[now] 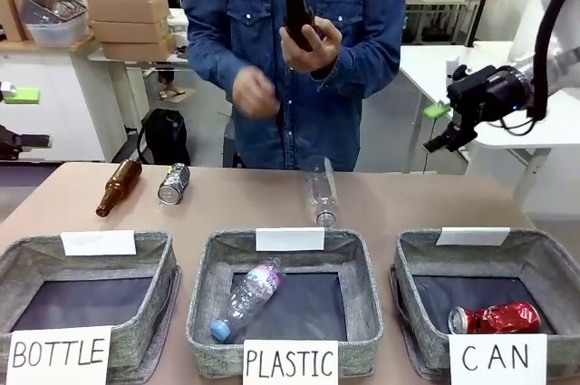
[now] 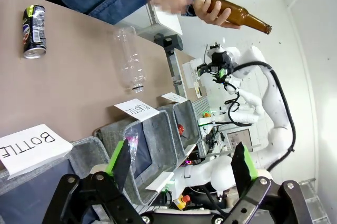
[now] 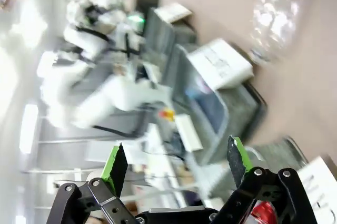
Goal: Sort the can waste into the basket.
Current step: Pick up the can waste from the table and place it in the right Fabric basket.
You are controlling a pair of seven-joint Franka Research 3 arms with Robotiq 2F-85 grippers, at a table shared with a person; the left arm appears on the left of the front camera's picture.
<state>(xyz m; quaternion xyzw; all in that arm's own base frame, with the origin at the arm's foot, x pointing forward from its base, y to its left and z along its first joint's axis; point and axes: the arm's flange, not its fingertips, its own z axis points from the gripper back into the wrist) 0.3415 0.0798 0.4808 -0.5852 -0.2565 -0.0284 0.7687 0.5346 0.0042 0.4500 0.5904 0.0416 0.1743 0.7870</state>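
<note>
Below the right jaws, wide apart and empty, the dented red can [image 1: 497,319] lies inside the CAN basket [image 1: 417,263]. Well ahead of the left jaws, equally wide and empty, the dark can [image 2: 34,31] lies on its side on the counter [image 1: 236,204], far from that basket.

Probably a robotics lab: white benches [image 1: 419,63], stacked cardboard boxes [image 1: 129,12].

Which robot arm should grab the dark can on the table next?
Left, probably: the dark can lies left on the table, nearer the open left gripper; the right gripper hangs raised far right.
</note>
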